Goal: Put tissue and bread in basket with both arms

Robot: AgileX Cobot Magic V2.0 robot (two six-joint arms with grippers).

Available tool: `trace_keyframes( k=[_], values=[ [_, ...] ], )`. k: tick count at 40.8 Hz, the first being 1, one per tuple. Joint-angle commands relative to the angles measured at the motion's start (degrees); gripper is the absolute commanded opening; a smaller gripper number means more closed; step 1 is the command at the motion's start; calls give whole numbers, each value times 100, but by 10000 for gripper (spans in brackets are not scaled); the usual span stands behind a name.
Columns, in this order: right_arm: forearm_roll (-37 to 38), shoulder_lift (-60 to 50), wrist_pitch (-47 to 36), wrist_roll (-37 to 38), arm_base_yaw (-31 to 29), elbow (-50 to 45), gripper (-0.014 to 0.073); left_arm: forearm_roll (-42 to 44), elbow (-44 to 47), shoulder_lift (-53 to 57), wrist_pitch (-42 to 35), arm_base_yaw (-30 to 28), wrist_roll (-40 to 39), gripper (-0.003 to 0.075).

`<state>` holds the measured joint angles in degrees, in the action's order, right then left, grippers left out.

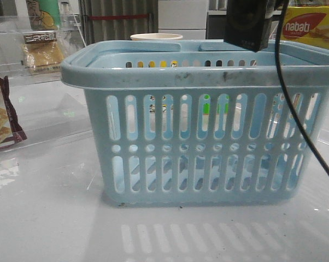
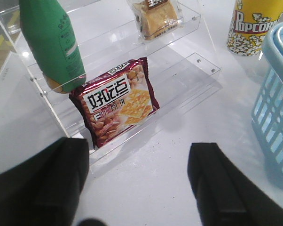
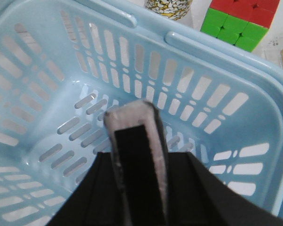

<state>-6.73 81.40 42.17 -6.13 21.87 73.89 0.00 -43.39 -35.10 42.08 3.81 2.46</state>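
Right wrist view: right end effector [image 3: 137, 188] clamps tissue [image 3: 137, 155] above basket [image 3: 47, 117].

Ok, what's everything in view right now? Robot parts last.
basket: one, light blue, table centre
tissue: one, dark with pale edges, held over the basket
clear rack: one, transparent, left of basket
bread: one, tan, upper rack step
snack bag: one, maroon, lower rack step
green container: one, on rack
popcorn cup: one, yellow, behind basket
nabati box: one, yellow, back right
puzzle cube: one, red-green, beyond basket
left gripper: open, empty, before rack
right gripper: shut on tissue
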Motion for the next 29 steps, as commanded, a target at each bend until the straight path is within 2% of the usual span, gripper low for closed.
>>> trace_keyframes(
  k=[1,4,6,16,29],
  values=[
    [-47,-71,-519,-65,0,149,478,0,-175,-40,-399,44,-13,506],
    [-47,-41,-579,-65,0,149,579,0,-175,-40,-399,44,-13,506],
    [-47,-47,-614,-65,0,149,602,0,-175,-40,-399,44,-13,506],
    [25,-637,-660,-72,0,149,603,0,-175,-40,-399,44,-13,506],
    [832,-2175,176,90,-11,-164,603,0,-162,-40,-399,44,-13,506]
  ],
)
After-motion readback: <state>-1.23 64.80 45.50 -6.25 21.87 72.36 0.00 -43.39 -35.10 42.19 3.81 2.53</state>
